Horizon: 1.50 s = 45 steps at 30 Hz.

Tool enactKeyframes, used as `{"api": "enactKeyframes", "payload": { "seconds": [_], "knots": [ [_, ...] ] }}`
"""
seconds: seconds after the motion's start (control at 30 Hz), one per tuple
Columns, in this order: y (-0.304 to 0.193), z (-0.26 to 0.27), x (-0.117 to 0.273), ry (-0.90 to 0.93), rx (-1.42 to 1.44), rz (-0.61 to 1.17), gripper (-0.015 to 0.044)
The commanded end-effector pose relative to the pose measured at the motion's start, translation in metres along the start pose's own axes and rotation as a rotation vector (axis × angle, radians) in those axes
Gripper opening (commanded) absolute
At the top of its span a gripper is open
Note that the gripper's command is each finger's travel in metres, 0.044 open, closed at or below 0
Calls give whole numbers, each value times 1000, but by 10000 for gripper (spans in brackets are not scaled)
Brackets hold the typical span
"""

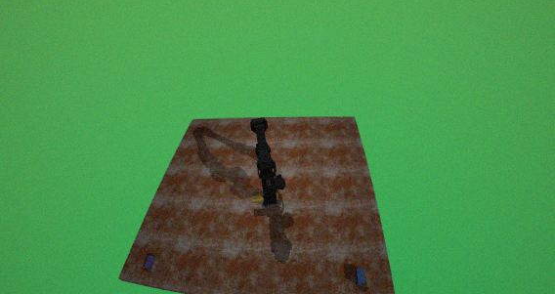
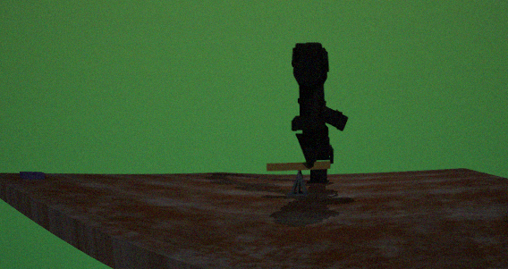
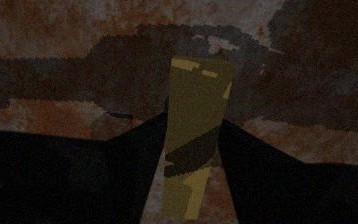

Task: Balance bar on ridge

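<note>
The yellow bar (image 2: 286, 166) (image 1: 257, 198) (image 3: 198, 95) lies level across the top of the small grey ridge (image 2: 299, 186), and both its ends are clear of the table (image 2: 134, 206) (image 1: 332, 177). My gripper (image 2: 313, 163) (image 1: 270, 201) (image 3: 192, 122) reaches down over the bar's right part. Its two dark fingers stand close on either side of the bar, gripping it. In the top view the arm hides most of the bar and the ridge.
A small blue block (image 1: 149, 262) (image 2: 31, 175) lies near the table's front left corner and another blue block (image 1: 361, 275) lies near the front right corner. The arm's shadow falls on the table around the ridge.
</note>
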<state>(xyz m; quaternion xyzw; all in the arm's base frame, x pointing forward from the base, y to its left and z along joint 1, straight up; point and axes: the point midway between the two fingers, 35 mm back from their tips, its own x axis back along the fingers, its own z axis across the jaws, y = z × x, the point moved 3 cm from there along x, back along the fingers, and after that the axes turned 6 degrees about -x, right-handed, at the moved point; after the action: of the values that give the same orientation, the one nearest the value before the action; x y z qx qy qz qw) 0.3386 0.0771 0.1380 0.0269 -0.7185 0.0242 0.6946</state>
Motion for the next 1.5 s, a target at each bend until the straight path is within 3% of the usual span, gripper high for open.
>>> {"api": "enactKeyframes", "payload": {
  "seconds": [0.0, 0.4, 0.73, 0.87, 1.17, 1.47],
  "knots": [
    [0, 0, 0, 0, 0, 0, 173],
    [0, 0, 0, 0, 0, 0, 185],
    [0, 0, 0, 0, 0, 0, 440],
    [0, -1, 7, 0, 0, 0, 440],
    [0, 0, 98, -3, 0, 0, 440],
    [0, 0, 100, -3, 0, 0, 440]
  ]
}}
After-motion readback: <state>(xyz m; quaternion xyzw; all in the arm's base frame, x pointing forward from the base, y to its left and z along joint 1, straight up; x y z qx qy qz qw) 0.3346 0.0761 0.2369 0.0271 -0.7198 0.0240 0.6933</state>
